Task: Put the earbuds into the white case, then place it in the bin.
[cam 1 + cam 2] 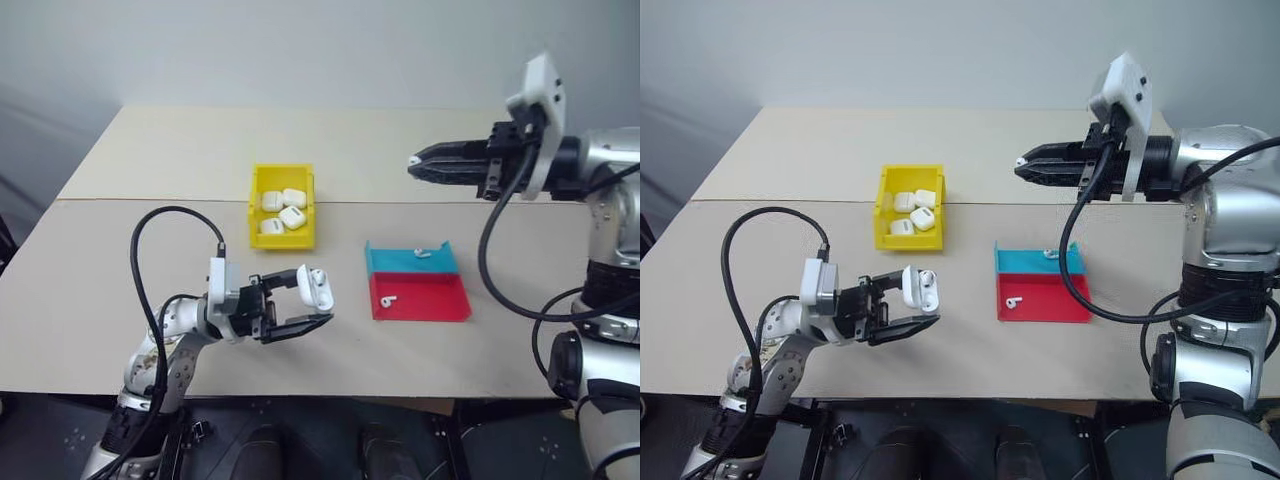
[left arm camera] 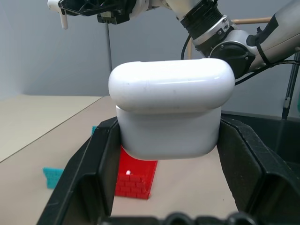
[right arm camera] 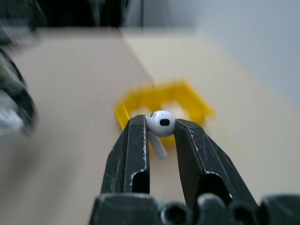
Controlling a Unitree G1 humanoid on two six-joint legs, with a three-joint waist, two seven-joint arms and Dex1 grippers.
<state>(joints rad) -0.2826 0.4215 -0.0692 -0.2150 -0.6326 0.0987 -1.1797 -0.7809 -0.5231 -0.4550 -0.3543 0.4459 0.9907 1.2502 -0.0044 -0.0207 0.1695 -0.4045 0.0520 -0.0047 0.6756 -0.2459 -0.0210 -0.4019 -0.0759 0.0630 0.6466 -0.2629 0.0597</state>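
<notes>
- Left gripper [image 1: 312, 304] is sitting low over the near part of the counter [image 1: 120, 260], forearm reaching in from the robot's left, fingers pointing toward the robot's right & tilted slightly up.
- It is clamping a white case [image 1: 316, 288] between its two black fingers; case is standing roughly upright w/ lid flipped open, an earbud visible inside in the head views.
- Right arm is raised above the far side of the counter, elbow out to the robot's right, forearm about level, gripper pointing toward the robot's left.
- Right gripper [image 1: 1024, 164] is pinching one earbud [image 3: 161, 124] at the fingertips; bud's round head is sitting between the tips, stem hanging below.
- Yellow bin [image 1: 282, 206] is resting mid-counter beyond the left gripper, w/ four closed white cases [image 1: 284, 211] lying inside.
- Red-and-blue tray [image 1: 418, 283] is lying on the counter to the bin's right, nearer the robot; one loose earbud on the blue half [image 1: 422, 253], one on the red half [image 1: 388, 299].
</notes>
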